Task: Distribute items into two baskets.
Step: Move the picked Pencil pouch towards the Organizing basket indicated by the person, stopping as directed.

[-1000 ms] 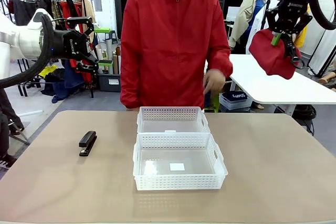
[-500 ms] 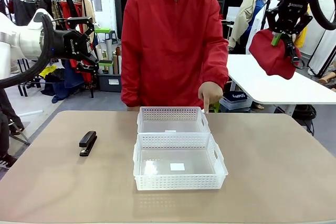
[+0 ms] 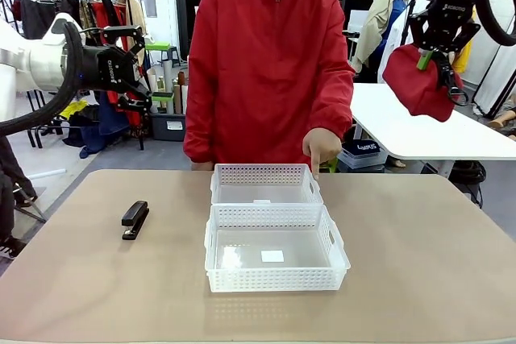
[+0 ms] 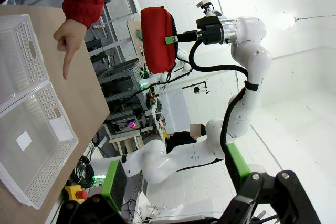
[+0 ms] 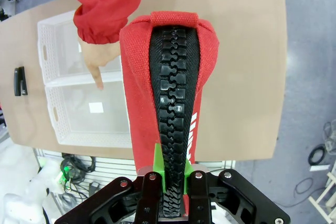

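The person's hand (image 3: 321, 144) has dropped to point at the far basket (image 3: 264, 175), centre frame. Upper right, the right gripper (image 3: 434, 54) clamps the red pouch (image 3: 415, 82) by its zipper; upper left, the left gripper (image 3: 142, 66) gapes empty. So narrow a pinch may let the pouch slip.

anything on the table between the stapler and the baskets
No, in the front view the stretch between the stapler and the baskets is bare tabletop.

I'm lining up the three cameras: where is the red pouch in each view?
Front: red pouch upper right, in the right gripper.
Left wrist: top centre, held far off.
Right wrist: centre, zipper facing camera.
Shared landmark: the person's pointing hand, in all three views.
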`<state>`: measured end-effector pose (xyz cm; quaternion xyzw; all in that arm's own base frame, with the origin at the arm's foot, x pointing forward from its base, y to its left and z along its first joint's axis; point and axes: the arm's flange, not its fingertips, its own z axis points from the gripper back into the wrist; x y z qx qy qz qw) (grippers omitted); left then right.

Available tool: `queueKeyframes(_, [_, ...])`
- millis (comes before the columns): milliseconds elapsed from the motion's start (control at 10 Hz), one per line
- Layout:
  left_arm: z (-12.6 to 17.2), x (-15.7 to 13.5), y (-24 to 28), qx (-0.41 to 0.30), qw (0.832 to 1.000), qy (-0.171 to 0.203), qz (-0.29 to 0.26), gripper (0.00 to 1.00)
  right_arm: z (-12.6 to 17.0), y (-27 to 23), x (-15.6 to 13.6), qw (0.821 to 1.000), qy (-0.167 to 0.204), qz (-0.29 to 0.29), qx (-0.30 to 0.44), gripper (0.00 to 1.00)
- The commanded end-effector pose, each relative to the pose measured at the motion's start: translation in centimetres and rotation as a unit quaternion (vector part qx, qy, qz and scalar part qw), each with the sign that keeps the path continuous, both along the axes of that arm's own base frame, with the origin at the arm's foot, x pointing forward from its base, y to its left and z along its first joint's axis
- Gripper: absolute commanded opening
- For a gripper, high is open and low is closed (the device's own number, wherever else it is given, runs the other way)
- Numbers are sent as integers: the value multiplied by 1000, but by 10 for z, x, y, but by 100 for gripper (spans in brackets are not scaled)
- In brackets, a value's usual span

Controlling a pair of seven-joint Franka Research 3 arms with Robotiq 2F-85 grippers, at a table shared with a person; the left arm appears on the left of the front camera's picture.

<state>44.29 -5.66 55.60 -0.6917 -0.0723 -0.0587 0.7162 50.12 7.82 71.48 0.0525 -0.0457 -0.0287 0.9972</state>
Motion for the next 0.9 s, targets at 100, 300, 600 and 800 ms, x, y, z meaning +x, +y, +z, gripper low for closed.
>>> queueKeyframes(100, [2,0,1,-1,1000,-2,0,100,2,-1,-1,1000,-2,-1,1,0])
queueKeyframes(300, [2,0,1,-1,1000,-2,0,100,2,-1,-1,1000,-2,-1,1,0])
queueKeyframes(600, [2,0,1,-1,1000,-2,0,100,2,3,5,999,4,36,-11,0])
queueKeyframes(800, [2,0,1,-1,1000,-2,0,100,5,25,0,990,14,139,-30,0])
